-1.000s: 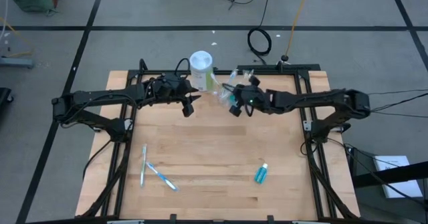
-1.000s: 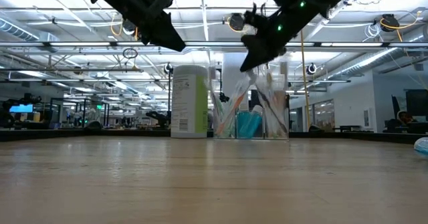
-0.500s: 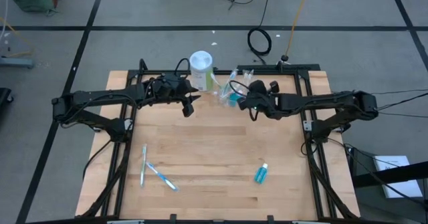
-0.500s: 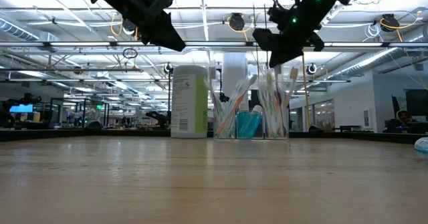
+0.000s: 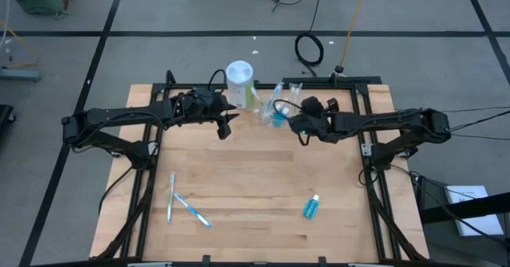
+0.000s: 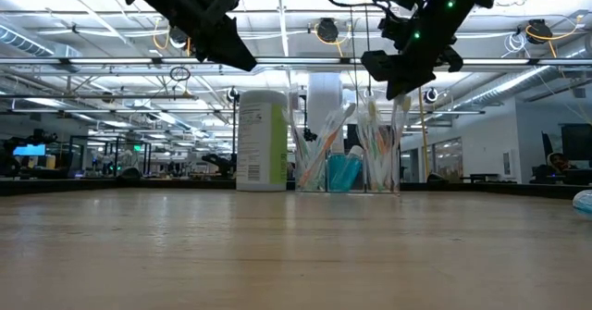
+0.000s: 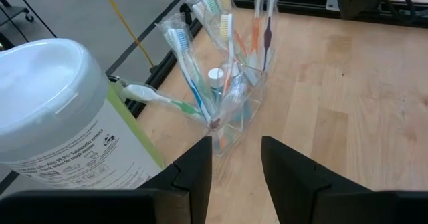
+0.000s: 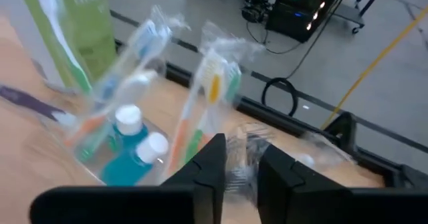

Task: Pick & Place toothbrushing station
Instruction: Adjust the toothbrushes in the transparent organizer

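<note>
A clear plastic holder (image 5: 275, 111) stands at the table's far edge. In it are several wrapped toothbrushes (image 7: 221, 43) and teal mouthwash bottles (image 8: 127, 154), standing upright. My left gripper (image 5: 225, 127) hovers open and empty just left of it, above the table; it also shows in the left wrist view (image 7: 237, 167). My right gripper (image 5: 305, 134) hovers open and empty just right of the holder, above it in the low view (image 6: 400, 77). Two loose toothbrushes (image 5: 182, 203) and a teal bottle (image 5: 311, 207) lie flat on the near part of the table.
A white canister with a green label (image 5: 240, 82) stands against the holder's left side. The table's metal frame (image 5: 362, 100) runs along the far and side edges. The wooden top (image 5: 255, 171) between the arms and the loose things is bare.
My right gripper has drawn back from over the holder toward the table's right edge. The wrapped toothbrush that hung under it a second ago now stands leaning in the holder, free of the gripper. My left arm has kept still.
</note>
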Tool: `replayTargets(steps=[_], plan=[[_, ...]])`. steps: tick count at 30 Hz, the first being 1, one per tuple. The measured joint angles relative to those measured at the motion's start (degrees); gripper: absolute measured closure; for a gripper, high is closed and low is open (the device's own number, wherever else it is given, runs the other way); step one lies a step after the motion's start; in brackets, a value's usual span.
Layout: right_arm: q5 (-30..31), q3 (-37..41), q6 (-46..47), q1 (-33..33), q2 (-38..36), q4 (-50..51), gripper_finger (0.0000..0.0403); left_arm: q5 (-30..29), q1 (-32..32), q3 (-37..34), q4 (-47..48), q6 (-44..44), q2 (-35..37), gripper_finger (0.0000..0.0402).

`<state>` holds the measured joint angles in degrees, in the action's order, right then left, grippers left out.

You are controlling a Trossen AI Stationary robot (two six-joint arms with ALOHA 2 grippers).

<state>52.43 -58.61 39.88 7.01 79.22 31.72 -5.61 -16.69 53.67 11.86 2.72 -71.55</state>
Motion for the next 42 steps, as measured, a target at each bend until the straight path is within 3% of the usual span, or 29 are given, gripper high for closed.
replayTargets(steps=[14,22,25,34,38,42], plan=[[-0.1,0.1,-3.4,0.0,-0.9,4.6,0.0257,0.0,0.0,0.0,0.0,-0.3,0.0,0.027],[-0.3,0.1,-5.5,-0.1,-6.7,5.2,0.0231,0.1,0.0,0.0,-0.1,-0.4,0.0,0.027],[-3.4,0.1,-5.6,-0.1,-8.5,5.4,0.0226,0.2,0.1,0.0,-1.0,-0.4,-0.1,0.027],[-16.1,0.9,-1.8,-0.8,-8.1,4.5,0.0232,4.1,4.7,0.0,-16.2,5.4,-6.8,0.027],[-15.8,2.8,-6.2,-1.2,-8.1,-1.6,0.0233,4.0,6.2,0.0,-26.6,5.5,-13.0,0.027],[-9.8,2.7,-11.9,-1.1,-9.7,-7.8,0.0233,4.6,7.2,0.3,-38.5,5.8,-20.8,0.027]])
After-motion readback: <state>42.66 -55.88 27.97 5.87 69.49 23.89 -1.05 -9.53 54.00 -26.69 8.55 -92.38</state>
